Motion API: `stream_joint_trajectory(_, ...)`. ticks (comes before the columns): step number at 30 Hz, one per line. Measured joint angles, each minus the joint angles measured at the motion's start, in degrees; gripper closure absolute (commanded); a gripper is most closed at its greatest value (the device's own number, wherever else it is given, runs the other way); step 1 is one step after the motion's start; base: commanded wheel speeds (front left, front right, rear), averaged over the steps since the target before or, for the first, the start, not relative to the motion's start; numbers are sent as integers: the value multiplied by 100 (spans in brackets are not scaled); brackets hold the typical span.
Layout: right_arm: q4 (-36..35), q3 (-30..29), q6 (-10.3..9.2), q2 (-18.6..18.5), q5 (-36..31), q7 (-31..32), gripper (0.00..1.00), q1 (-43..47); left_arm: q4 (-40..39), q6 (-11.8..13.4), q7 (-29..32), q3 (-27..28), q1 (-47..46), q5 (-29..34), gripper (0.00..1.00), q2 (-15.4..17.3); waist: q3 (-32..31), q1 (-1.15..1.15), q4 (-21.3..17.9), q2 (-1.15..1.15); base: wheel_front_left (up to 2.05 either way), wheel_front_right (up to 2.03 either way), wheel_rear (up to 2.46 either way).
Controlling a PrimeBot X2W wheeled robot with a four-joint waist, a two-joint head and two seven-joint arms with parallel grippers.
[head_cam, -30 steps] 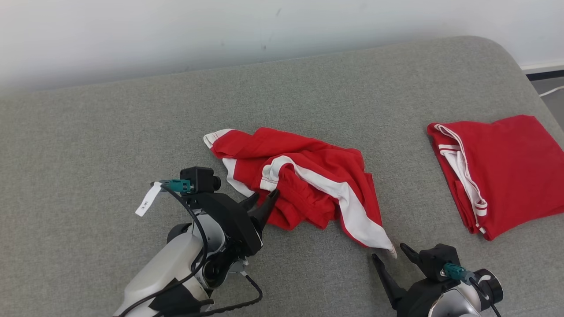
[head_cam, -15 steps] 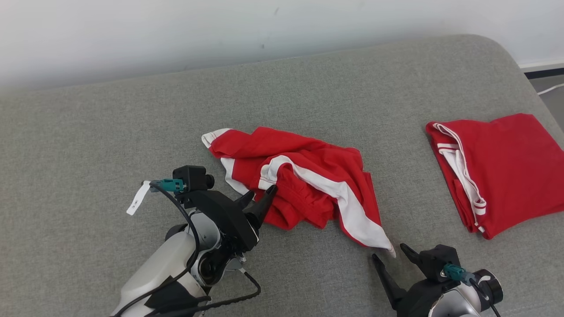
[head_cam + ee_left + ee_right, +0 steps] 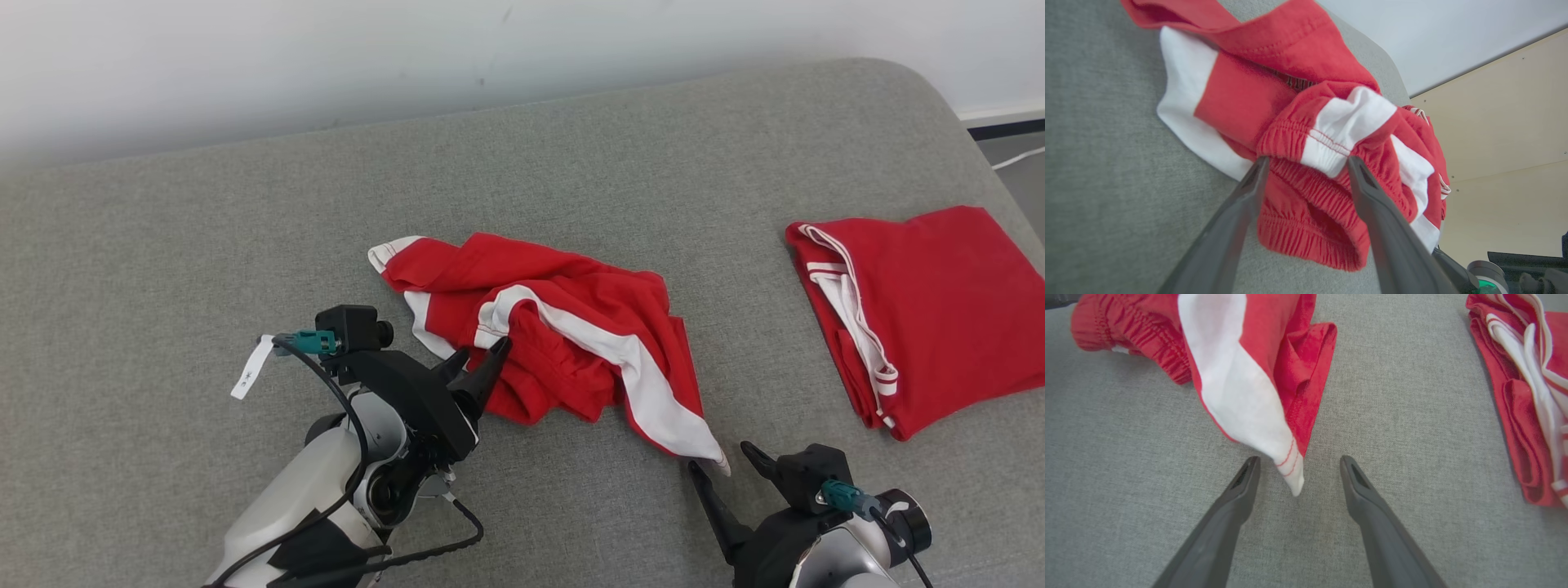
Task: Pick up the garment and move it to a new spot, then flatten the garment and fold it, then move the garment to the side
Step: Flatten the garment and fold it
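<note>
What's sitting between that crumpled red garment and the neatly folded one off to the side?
Nothing: just bare grey cushion between the crumpled garment and the folded garment, clearest in the head view.

Garment [image 3: 563, 327]: soft red knit cloth, matt, with white cloth stripes and a gathered, ribbed elastic waistband [image 3: 1306, 192]; the folded garment [image 3: 939, 310] is of the same matt red-and-white cloth. Bench [image 3: 204, 245]: covered in grey woven cloth, coarse-grained and matt. Left tool [image 3: 485, 348] and right tool [image 3: 718, 456]: fingers of dark, smooth, matt plastic; the left forearm shell [image 3: 302, 498] is pale and glossy.
</note>
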Motion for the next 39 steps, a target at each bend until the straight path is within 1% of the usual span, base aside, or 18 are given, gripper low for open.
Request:
stream_joint_trajectory(6, 0, 11, 0, -1, 0, 0, 0, 0, 34, 0, -104, 23, 1, -52, 0, -22, 12, 0, -35, 0, 0, 0, 0)
stream_joint_trajectory(8, 0, 13, 0, -1, 0, -1, 0, 1, 34, 0, -177, 57, -10, -52, 7, -25, 16, 0, -42, 0, 0, 0, 0)
stream_joint_trajectory(9, 0, 14, 0, -1, 0, -1, 0, 1, 32, 0, -200, 75, -19, -54, 15, -26, 17, 0, -44, 0, 0, 0, 0)
stream_joint_trajectory(10, 0, 15, -1, -1, 0, -2, 0, 1, 29, 0, -205, 87, -25, -62, 26, -26, 17, 0, -45, 0, 0, 0, 0)
stream_joint_trajectory(12, 0, 19, -1, -1, 0, -3, 0, 1, 27, -1, -250, 92, -31, -91, 54, -27, 16, 0, -45, 0, 0, 0, 0)
stream_joint_trajectory(13, 0, 23, -1, -1, 0, -3, 0, 1, 27, -1, -250, 89, -32, -94, 57, -27, 15, 0, -44, 0, 0, 0, 0)
stream_joint_trajectory(14, 0, 23, -1, -1, 0, -3, 9, 1, 27, -1, -250, 89, -32, -94, 62, -27, 15, 0, -44, 0, 0, 0, 0)
stream_joint_trajectory(15, 0, 29, -1, 0, 0, -4, 22, 1, 29, -2, -252, 83, -32, -94, 67, -29, 13, 0, -43, 0, 0, 0, 0)
stream_joint_trajectory(16, 0, 35, -1, 1, 0, -4, 37, 1, 32, -3, -252, 71, -32, -93, 67, -30, 11, 0, -41, 0, 0, 0, 0)
stream_joint_trajectory(17, 0, 40, -1, 2, 0, -5, 47, 1, 37, -4, -252, 63, -32, -93, 68, -31, 8, 0, -38, 0, 0, 0, 0)
stream_joint_trajectory(20, 0, 45, -1, 4, 0, -5, 53, 1, 62, -7, -252, 40, -32, -93, 69, -34, 2, 0, -28, 0, 0, 0, 0)
stream_joint_trajectory(22, 0, 47, -1, 4, 0, -5, 59, 1, 70, -7, -252, 26, -31, -93, 74, -36, 1, 0, -21, 0, 0, 0, 0)
stream_joint_trajectory(23, 0, 47, -1, 4, 0, -5, 66, 1, 74, -8, -252, 22, -31, -93, 78, -37, 2, 0, -17, 0, 0, 0, 0)
stream_joint_trajectory(24, 0, 47, -1, 4, 0, -5, 76, 1, 75, -8, -252, 19, -31, -93, 84, -38, 3, 0, -14, 0, 0, 0, 0)
stream_joint_trajectory(25, 0, 47, -1, 4, 0, -5, 90, 1, 78, -9, -252, 15, -31, -93, 98, -40, 4, 0, -11, 0, 0, 0, 0)
stream_joint_trajectory(26, 0, 47, -1, 4, 0, -5, 98, 1, 79, -9, -253, 13, -31, -93, 100, -40, 5, 0, -8, 0, 0, 0, 0)
stream_joint_trajectory(27, 0, 47, -1, 4, 0, -5, 100, 1, 80, -10, -258, 10, -31, -93, 100, -41, 7, 0, -6, 0, 0, 0, 0)
stream_joint_trajectory(39, -22, 0, -1, 3, 34, -82, 100, 1, 80, -55, -378, -21, -33, -96, 100, -46, 0, 0, 25, 0, 0, 0, 0)
